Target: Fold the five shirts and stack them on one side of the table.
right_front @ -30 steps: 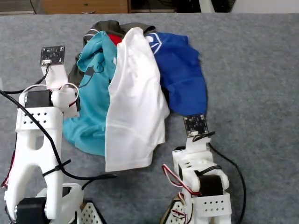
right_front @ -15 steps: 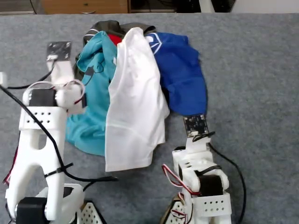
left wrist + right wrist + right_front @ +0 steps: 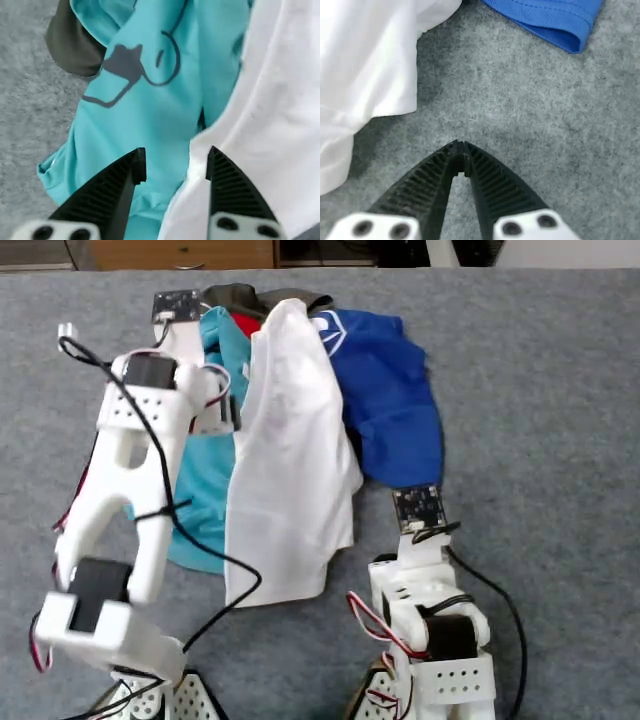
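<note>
Reader: Left arm (image 3: 140, 470) has swung forward across the teal shirt (image 3: 150, 100), toward the pile's far edge. Its pincer?

Legend: Left gripper (image 3: 176, 152) wide, above the teal shirt beside the white shirt (image 3: 290, 470). Right gripper (image 3: 461, 145) pressed closed on nothing, over the grey table (image 3: 540, 390) near the blue shirt (image 3: 390, 400). Shirts heaped unfolded, olive shirt (image 3: 240, 295) and red shirt (image 3: 247, 322) underneath.

We see all five shirts unfolded in one crumpled heap on the surface (image 3: 540, 390). The white shirt (image 3: 290, 460) lies on top, stretched from 12 to 6 o'clock. The teal shirt (image 3: 205, 500), with a dark line print, spreads from under it at 9 o'clock. The blue shirt (image 3: 390, 400) bunches at 3 o'clock. At 11 o'clock a red shirt (image 3: 248, 323) peeks out, with an olive shirt (image 3: 240, 295) behind it.
</note>
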`<action>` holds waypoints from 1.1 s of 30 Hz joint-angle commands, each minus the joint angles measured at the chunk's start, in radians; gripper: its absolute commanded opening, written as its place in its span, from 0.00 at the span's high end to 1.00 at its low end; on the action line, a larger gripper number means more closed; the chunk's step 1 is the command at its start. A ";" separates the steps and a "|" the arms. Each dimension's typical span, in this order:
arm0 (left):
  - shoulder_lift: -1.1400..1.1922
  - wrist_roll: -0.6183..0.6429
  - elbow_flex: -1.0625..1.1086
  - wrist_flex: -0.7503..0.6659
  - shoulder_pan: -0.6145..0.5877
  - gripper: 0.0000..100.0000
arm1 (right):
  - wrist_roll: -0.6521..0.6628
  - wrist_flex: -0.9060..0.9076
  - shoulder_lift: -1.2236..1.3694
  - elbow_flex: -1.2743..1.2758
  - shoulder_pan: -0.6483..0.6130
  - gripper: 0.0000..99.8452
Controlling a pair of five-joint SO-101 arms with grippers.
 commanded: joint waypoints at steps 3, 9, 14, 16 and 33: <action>0.082 0.055 -0.203 0.006 0.017 0.78 | 0.009 0.002 -0.018 0.002 -0.004 0.99; 0.173 0.048 -0.224 -0.063 0.012 0.91 | 0.009 0.002 -0.018 0.002 -0.004 0.99; 0.191 -0.017 -0.216 -0.115 -0.003 0.98 | 0.009 0.002 -0.018 0.002 -0.004 0.99; 0.191 -0.015 -0.221 -0.115 -0.021 0.98 | 0.009 0.002 -0.018 0.002 -0.004 0.99; 0.163 -0.026 -0.269 -0.014 -0.106 0.98 | 0.009 0.002 -0.018 0.002 -0.004 0.99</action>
